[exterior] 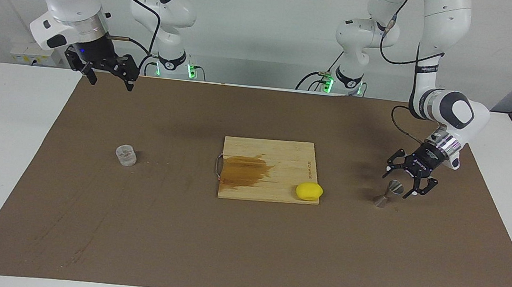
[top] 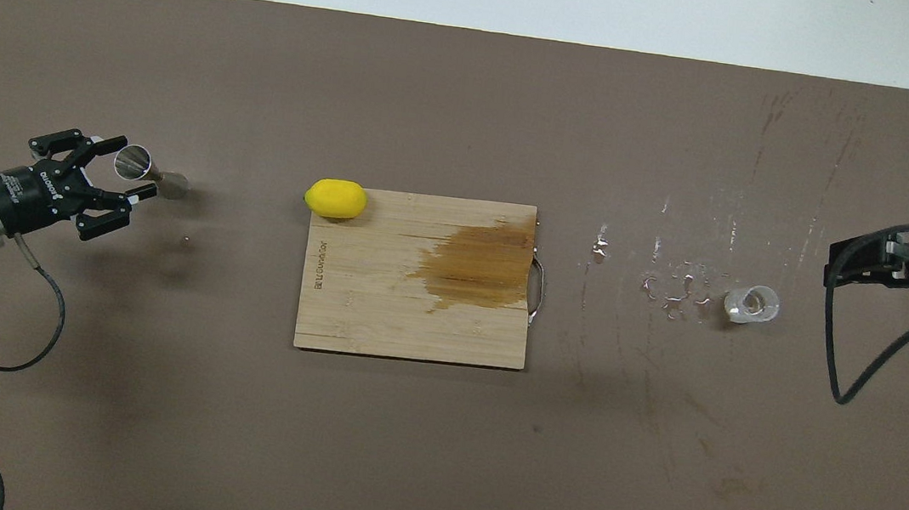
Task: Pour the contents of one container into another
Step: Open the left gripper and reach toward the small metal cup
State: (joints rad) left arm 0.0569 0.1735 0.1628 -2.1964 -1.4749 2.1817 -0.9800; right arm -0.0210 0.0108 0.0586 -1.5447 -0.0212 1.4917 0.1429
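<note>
While the left gripper (exterior: 399, 183) straddles the jigger (exterior: 388, 193), jaws apart, a lemon (exterior: 309, 191) lies beside; the right gripper (exterior: 110, 77) waits open.

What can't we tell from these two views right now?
- Left gripper at the jigger: contact unclear in both views; the fingers straddle its upper cone.
- Glass cup: whether any liquid is inside, too small and clear.
- Right gripper: overhead view cuts it off at the edge.
</note>
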